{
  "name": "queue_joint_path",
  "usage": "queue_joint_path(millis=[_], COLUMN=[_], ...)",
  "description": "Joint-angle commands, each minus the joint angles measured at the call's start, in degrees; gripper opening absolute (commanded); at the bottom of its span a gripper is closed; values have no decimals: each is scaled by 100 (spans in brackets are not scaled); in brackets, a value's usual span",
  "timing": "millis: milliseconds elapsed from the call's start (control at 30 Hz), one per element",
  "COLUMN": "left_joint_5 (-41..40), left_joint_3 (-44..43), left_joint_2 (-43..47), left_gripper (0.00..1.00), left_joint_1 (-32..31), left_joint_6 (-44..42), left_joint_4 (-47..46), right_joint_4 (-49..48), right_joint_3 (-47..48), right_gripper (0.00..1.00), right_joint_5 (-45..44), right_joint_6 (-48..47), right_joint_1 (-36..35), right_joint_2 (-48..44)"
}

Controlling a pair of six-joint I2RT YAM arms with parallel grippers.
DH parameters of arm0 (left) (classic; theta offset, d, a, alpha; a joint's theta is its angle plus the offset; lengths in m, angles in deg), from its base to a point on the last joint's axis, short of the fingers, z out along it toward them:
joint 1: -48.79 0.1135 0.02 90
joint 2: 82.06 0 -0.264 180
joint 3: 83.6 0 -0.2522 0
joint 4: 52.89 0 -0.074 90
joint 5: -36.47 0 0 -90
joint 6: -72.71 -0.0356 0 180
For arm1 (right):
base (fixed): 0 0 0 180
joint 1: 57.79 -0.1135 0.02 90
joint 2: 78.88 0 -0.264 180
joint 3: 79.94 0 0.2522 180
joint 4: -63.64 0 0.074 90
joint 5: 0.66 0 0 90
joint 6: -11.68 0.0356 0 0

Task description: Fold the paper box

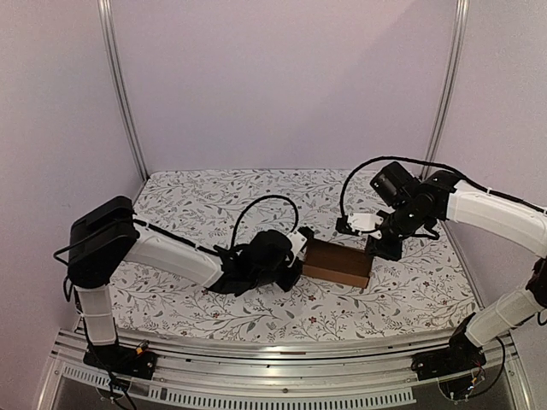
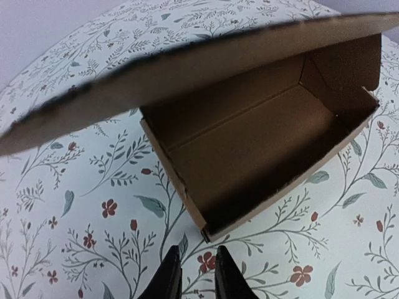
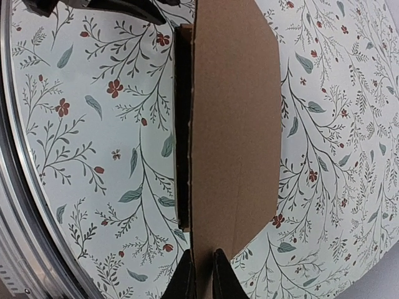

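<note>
The paper box [image 1: 338, 265] is brown cardboard and stands mid-table as an open oblong tray. In the left wrist view its inside [image 2: 249, 149] is empty and the lid flap [image 2: 187, 68] hangs raised over it. My left gripper [image 2: 198, 279] is just in front of the box's near corner, fingers a little apart with only cloth between them; it also shows in the top view [image 1: 297, 252]. My right gripper [image 3: 204, 274] is shut on the edge of the lid flap [image 3: 234, 124] and holds it up at the box's right end [image 1: 373, 248].
A floral cloth [image 1: 214, 205] covers the table. Pale lavender walls with metal posts [image 1: 124, 94] enclose the back and sides. An aluminium rail [image 1: 256, 380] runs along the near edge. The left arm [image 1: 171, 252] stretches low across the cloth.
</note>
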Motion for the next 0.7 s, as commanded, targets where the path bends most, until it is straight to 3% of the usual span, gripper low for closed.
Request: queue_joint_path(millis=[0, 367, 667], left_joint_5=[-182, -374, -935], left_joint_3=[723, 2290, 2526], left_joint_2=[723, 2529, 3576], left_gripper=[24, 29, 32], left_joint_1=[-417, -957, -929], left_joint_6=[-142, 46, -396], left_joint_4=[0, 253, 667], right_joint_4=[-41, 82, -19], right_joint_3=[-247, -500, -651], right_gripper=[8, 8, 8], right_joint_5=[-120, 65, -194], right_joint_6=[-65, -474, -705], right_joint_1=[-52, -214, -333], right_joint_2=[-47, 277, 741])
